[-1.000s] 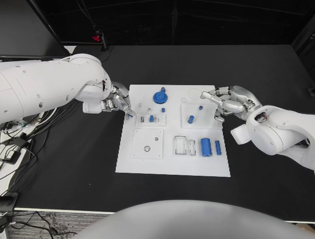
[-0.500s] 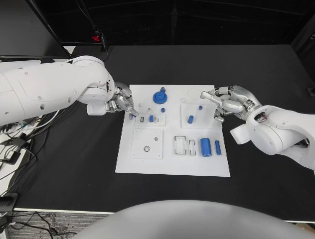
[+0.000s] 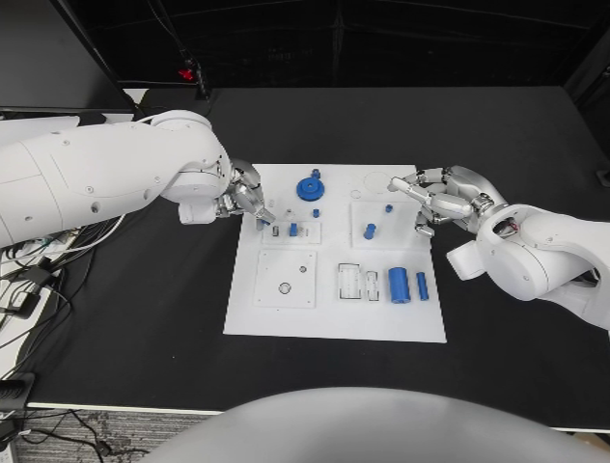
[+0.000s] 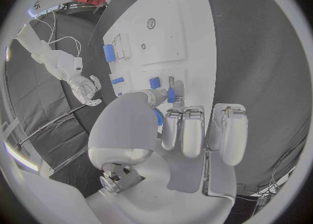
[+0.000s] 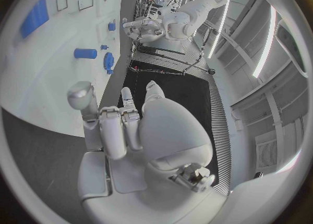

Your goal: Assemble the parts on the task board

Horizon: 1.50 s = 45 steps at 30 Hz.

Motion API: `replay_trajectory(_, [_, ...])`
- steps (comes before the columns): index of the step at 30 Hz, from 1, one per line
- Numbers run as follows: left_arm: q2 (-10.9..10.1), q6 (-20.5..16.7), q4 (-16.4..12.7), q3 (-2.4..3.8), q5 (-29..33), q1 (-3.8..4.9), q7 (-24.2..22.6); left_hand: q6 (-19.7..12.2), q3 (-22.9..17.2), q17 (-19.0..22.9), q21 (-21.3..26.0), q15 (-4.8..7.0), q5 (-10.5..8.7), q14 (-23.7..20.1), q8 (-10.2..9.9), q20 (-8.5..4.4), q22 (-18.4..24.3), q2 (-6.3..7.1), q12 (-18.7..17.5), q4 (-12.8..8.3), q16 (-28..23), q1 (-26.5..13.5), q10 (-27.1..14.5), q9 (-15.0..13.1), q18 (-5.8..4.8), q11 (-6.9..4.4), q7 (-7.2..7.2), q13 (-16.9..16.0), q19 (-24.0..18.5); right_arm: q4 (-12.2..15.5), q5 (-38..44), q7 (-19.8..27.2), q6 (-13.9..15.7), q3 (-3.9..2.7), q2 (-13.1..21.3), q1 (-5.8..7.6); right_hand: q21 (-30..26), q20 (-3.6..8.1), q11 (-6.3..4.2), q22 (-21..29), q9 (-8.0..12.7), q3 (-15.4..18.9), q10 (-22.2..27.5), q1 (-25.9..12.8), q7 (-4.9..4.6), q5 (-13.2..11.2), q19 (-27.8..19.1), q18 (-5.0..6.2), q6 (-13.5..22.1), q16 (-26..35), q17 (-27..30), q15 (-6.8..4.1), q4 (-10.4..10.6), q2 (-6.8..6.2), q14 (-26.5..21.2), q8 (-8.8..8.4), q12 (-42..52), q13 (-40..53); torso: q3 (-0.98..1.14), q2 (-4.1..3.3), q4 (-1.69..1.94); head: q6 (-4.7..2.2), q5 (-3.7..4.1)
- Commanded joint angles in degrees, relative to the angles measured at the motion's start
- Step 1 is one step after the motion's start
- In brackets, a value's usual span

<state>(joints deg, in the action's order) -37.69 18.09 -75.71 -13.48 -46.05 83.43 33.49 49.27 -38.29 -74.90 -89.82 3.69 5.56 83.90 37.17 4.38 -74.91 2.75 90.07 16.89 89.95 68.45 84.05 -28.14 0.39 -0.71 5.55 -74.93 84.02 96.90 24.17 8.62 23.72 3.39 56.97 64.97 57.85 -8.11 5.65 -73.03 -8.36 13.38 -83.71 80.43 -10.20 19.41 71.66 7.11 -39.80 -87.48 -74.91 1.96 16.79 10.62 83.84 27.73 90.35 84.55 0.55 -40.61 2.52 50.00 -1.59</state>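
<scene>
**Left hand at board's left edge with a small blue part; right hand idle at right edge**

Task board (image 3: 336, 318) lies flat mid-desk (image 3: 138, 367). Left hand (image 3: 238, 201) is over the board's upper-left edge; in the wrist view its fingertips (image 4: 171, 95) pinch a small blue part (image 4: 170, 97) just above the board, beside another small blue piece (image 4: 154, 82). Right hand (image 3: 442, 198) sits at the board's right edge, fingers apart and loosely curled, holding nothing. Blue gear (image 3: 310, 188) stands near the top; two blue cylinders (image 3: 400, 285) lie at lower right.
</scene>
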Motion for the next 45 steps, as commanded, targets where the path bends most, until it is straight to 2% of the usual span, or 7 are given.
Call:
replay_trajectory(1, [0.3, -0.3, 0.1, 0.02, 2.1, -0.10, 2.2, 3.3, -3.9, -15.1, -0.2, -0.29, 0.14, 6.1, -0.4, -0.29, -15.1, -0.05, -0.1, -4.3, 0.0, -0.6, 6.0, 0.1, -0.39, 0.24, -2.71, -15.1, 6.0, 0.2, 0.1, 0.4, -0.1, -0.03, 0.0, 0.07, -0.2, -0.01, 0.08, 0.0, 0.1, 0.4, -6.3, 0.5, 0.05, 0.2, -0.5, 0.37, 0.3, 0.1, -10.2, 0.02, -0.1, 0.02, 3.1, 0.27, -0.3, 5.4, 0.01, -0.03, 0.08, 0.00, 0.13])
replay_trajectory(11, [1.0, 0.9, 0.5, 0.02, 3.0, -0.57, 2.6, 3.3, -4.1, -15.1, -0.2, -0.27, 0.12, 6.1, -0.7, -0.32, -15.1, -0.12, -0.1, -4.6, 0.0, -0.8, 6.0, 0.1, -0.39, 0.26, -2.68, -15.1, 6.0, 0.2, 0.1, 0.4, -0.1, -0.03, 0.0, 0.07, -0.2, -0.01, 0.08, 0.0, 0.1, 0.4, -6.3, 0.5, 0.05, 0.2, -0.5, 0.37, 0.3, 0.1, -10.2, 0.02, -0.1, 0.02, 3.1, 0.27, -0.3, 5.4, 0.00, 0.03, -0.02, 0.00, -0.05])
replay_trajectory(19, [1.2, 1.5, 0.9, 0.02, 3.0, -1.00, 2.4, 3.4, -4.3, -15.1, -0.2, -0.27, 0.11, 6.1, -0.9, -0.33, -15.1, -0.21, -0.1, -4.8, 0.0, -1.0, 6.0, 0.1, -0.39, 0.28, -2.65, -15.1, 6.0, 0.2, 0.1, 0.4, -0.1, -0.03, 0.0, 0.07, -0.2, -0.01, 0.08, 0.0, 0.1, 0.4, -6.3, 0.5, 0.05, 0.2, -0.5, 0.37, 0.3, 0.1, -10.2, 0.02, -0.1, 0.02, 3.1, 0.27, -0.3, 5.4, -0.01, 0.00, 0.04, 0.00, 0.07])
replay_trajectory(45, [3.4, 1.9, 3.3, 0.02, 3.0, -1.79, 2.4, 3.4, -4.6, -15.1, -0.2, -0.30, 0.02, 6.1, -1.5, -0.39, -15.1, -0.43, -0.1, -5.3, 0.0, -1.4, 6.0, 0.1, -0.39, 0.34, -2.56, -15.1, 6.0, 0.1, 0.1, 0.5, -0.2, -0.03, -0.1, 0.07, -0.3, -0.01, 0.08, 0.0, 0.1, 0.4, -6.3, 0.5, 0.05, 0.2, -0.5, 0.38, 0.3, 0.1, -10.1, 0.02, -0.1, 0.06, 3.1, 0.33, -0.3, 5.4, -0.03, 0.02, -0.04, 0.00, 0.18])
